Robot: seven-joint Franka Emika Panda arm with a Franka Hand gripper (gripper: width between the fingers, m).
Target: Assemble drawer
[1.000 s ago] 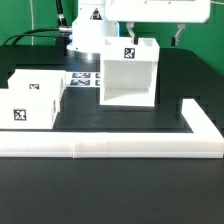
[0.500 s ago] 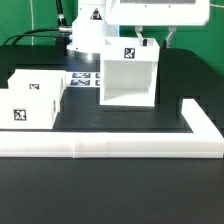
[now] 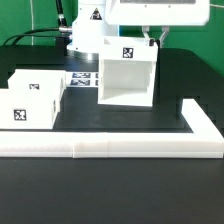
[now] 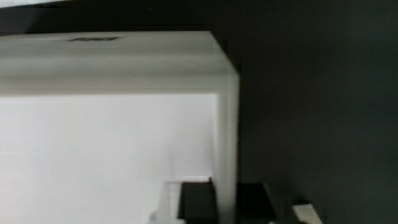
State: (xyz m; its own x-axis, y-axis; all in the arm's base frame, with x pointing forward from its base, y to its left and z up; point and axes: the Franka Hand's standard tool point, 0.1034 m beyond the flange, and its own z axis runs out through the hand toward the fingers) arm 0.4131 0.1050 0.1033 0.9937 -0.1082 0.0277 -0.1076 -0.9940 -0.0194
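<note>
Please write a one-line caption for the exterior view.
Gripper at the casing's top rear corner; two small boxes on the exterior view's left.

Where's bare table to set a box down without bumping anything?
Bare table lies in front of the casing, up to the L-shaped wall. A narrower strip runs between the casing and the wall's short leg. It is crowded at the exterior view's left, with two small boxes beside the marker board.

Large hollow cube casing (image 3: 128,82): one; smaller white boxes: two, a nearer box (image 3: 28,108) and a farther box (image 3: 42,78), both at the exterior view's left; long low L-shaped wall (image 3: 110,148): one; marker board (image 3: 82,78): one; robot gripper (image 3: 156,38): one; black table (image 3: 110,192): one.
</note>
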